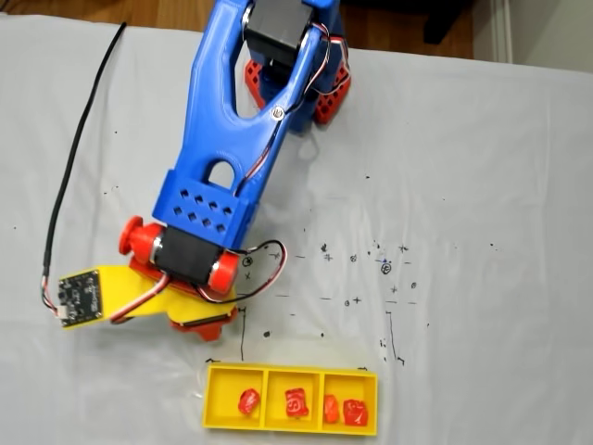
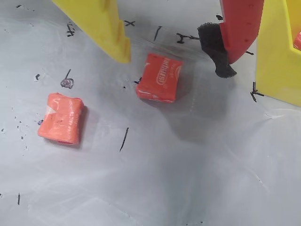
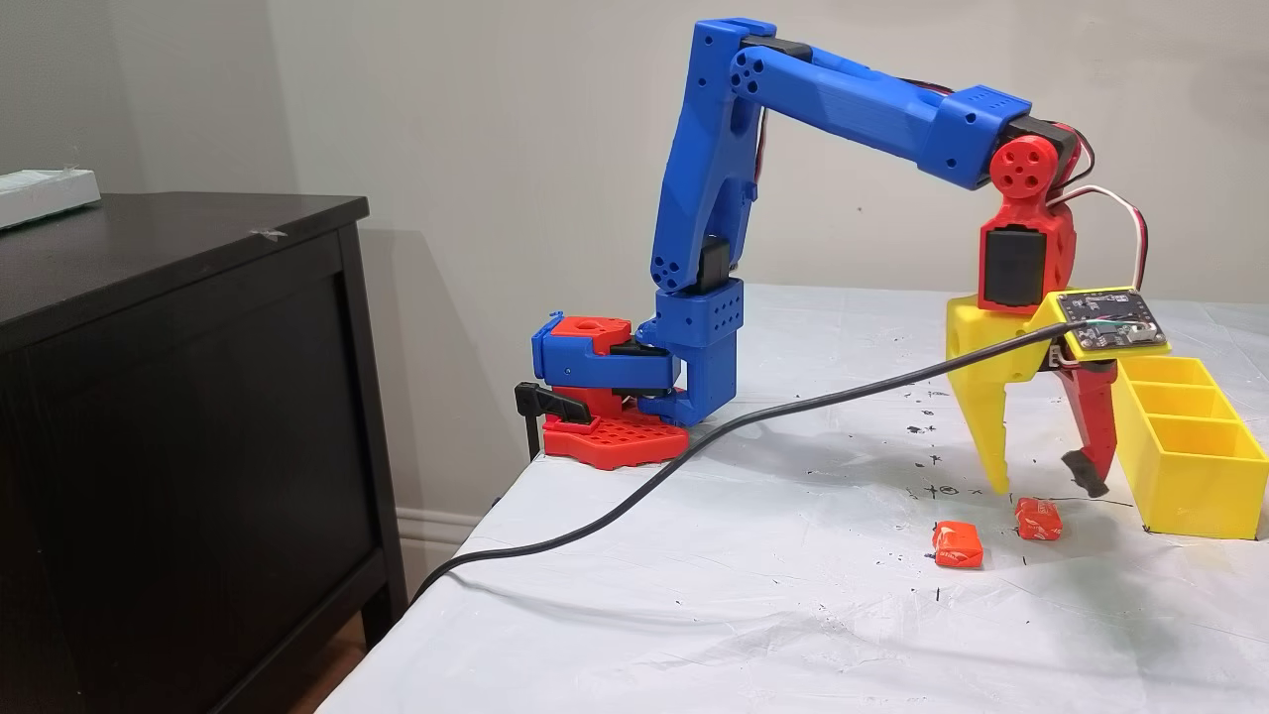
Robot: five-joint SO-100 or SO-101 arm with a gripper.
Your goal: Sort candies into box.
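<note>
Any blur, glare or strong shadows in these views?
Wrist view: sharp, soft shadows beside both loose candies. Top-down fixed view: slightly soft, box whole near the bottom edge. Side fixed view: even light, faint shadow under the open gripper.

A table draped in white cloth with black pen marks carries everything. At right of the side fixed view sit a yellow three-compartment plastic box, two orange wrapped candies and a black cable.

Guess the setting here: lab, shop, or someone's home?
Probably a home hobby setup, not a lab: a dark wooden cabinet beside the table, a wrinkled white cloth scribbled with pen marks, and wood flooring past the table edge.
</note>
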